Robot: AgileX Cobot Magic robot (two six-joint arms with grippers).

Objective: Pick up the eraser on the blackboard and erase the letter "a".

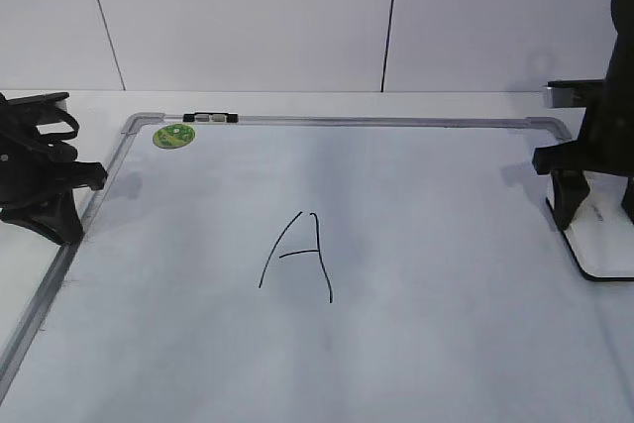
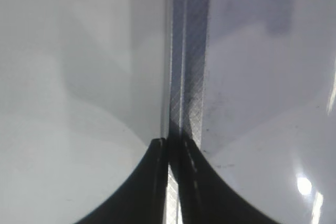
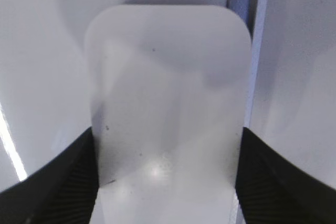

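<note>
Gripping the eraser [image 3: 168,108] from both sides, the right gripper [image 3: 167,182] holds it with one black finger [image 3: 58,182] against each long edge, so the jaws are pinched on the block. The wrist view shows the eraser's white rounded top filling the gap between the fingers, with the board's metal frame [image 3: 247,35] running just beside its right edge. From the exterior view, the right gripper [image 1: 594,207] stands at the right edge of the blackboard [image 1: 426,344], near the far right corner, with the eraser [image 1: 604,240] below it, its black base resting on or just above the board surface; contact cannot be determined.

The left gripper [image 1: 59,207] sits at the board's left edge, over the frame. In its wrist view the left gripper [image 2: 174,182] has both fingers pressed together with only a thin slit between them, directly above the frame [image 2: 189,77].

A capital "A" [image 1: 297,257] in black marker is drawn near the middle of the board. A round green sticker [image 1: 173,135] lies near the far left corner, beside a small black-and-grey clip [image 1: 210,118] on the top frame. A lowercase "a" cannot be made out in any view.
</note>
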